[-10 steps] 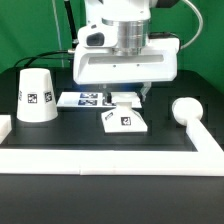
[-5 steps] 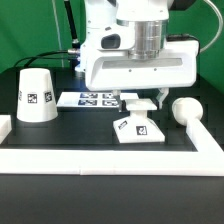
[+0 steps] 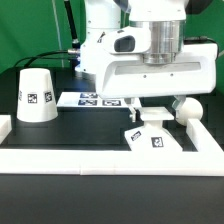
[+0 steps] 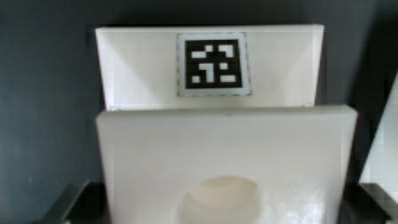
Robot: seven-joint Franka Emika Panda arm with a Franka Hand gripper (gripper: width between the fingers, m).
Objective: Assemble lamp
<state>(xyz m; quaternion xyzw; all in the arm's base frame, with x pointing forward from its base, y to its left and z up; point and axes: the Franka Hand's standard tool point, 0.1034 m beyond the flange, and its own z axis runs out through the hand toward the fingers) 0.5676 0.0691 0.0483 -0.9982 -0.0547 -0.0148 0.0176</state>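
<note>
The white square lamp base point(image 3: 155, 136) stands upright on the black table near the front right. It fills the wrist view point(image 4: 214, 120), with a tag on top and a round socket. My gripper point(image 3: 152, 112) is directly above it. The dark fingers point(image 4: 71, 205) press both sides of the base, so the gripper point(image 4: 222, 208) is shut on it. The round-headed bulb point(image 3: 185, 110) lies just to the exterior view's right of the gripper. The cone shade point(image 3: 35, 96) stands at the left.
The marker board point(image 3: 92, 99) lies flat behind the base, partly hidden by the arm. A raised white wall point(image 3: 90, 156) runs along the front of the table and up the right side, close to the base.
My gripper and the base have moved together toward the exterior view's right and front, closer to the bulb and the white wall. The shade and bulb have not moved.
</note>
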